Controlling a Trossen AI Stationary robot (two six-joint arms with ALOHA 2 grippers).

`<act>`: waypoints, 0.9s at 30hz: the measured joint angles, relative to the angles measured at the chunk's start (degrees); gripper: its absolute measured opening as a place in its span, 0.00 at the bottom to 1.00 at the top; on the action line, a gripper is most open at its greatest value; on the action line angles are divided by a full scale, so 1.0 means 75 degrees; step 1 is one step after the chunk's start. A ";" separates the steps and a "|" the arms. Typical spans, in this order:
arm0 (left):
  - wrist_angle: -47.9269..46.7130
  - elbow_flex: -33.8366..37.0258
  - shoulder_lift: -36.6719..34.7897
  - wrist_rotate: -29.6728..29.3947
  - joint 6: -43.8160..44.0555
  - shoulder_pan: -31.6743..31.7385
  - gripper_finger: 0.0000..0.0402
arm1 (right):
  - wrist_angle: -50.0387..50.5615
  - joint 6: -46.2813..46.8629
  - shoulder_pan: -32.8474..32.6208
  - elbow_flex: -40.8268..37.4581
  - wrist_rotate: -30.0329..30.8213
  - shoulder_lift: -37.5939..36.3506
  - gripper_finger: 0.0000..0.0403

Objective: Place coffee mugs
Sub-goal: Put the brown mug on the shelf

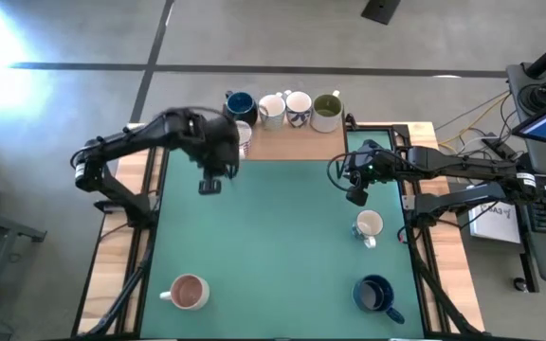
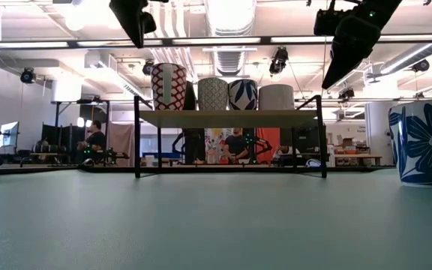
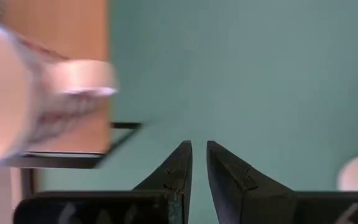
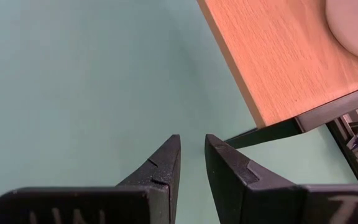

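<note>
Mugs stood in two groups when we looked down on the green surface (image 1: 273, 246). On the wooden shelf (image 1: 297, 144) at the far edge we counted a dark blue mug (image 1: 240, 104), two white ones side by side (image 1: 272, 110) and (image 1: 298, 107), and an olive-green one (image 1: 327, 111); a further patterned mug (image 1: 245, 137) showed partly under the left arm. Three more sat on the surface itself: a mug with a pink-brown inside (image 1: 188, 292) near the front left, a second dark blue mug (image 1: 374, 294) at the front right, and a small white mug (image 1: 369, 225) between that one and the shelf.

We saw the left claw (image 1: 209, 186) hanging above the surface just in front of the shelf's left end, its tips drawn to a narrow gap with nothing between them. The right claw (image 1: 356, 196) hovered near the shelf's right end, just behind the small white mug, likewise narrow and empty. From table height, a blue-flowered white mug (image 2: 426, 141) filled the right edge.
</note>
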State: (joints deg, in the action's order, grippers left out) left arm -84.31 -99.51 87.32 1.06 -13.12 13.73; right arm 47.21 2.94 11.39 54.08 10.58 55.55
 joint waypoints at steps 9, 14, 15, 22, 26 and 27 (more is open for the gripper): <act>0.0408 0.1200 -0.0019 -0.0068 0.2933 -0.2112 0.08 | -0.0001 0.0000 -0.0001 0.0000 0.0000 0.0000 0.16; 0.1295 0.1829 -0.0013 -0.0076 0.4500 -0.3148 0.08 | 0.0002 0.0000 0.0001 0.0000 0.0001 0.0000 0.16; 0.1474 0.1908 -0.0013 -0.0077 0.4918 -0.3343 0.08 | 0.0000 0.0000 -0.0001 0.0000 0.0000 -0.0001 0.16; 0.1844 0.2493 -0.0013 -0.0260 0.8147 -0.4388 0.16 | -0.0001 0.0000 -0.0002 0.0000 0.0001 0.0000 0.16; 0.1845 0.2798 -0.0013 0.0086 0.8360 -0.5138 0.23 | -0.0001 0.0000 0.0000 0.0000 -0.0001 0.0000 0.16; 0.1843 0.2859 -0.0013 0.0134 0.8360 -0.5333 0.24 | -0.0001 0.0000 0.0001 0.0000 -0.0001 -0.0003 0.16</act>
State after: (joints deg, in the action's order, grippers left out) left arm -70.49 -78.07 87.22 2.06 49.58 -26.27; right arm 47.20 2.94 11.40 54.08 10.57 55.53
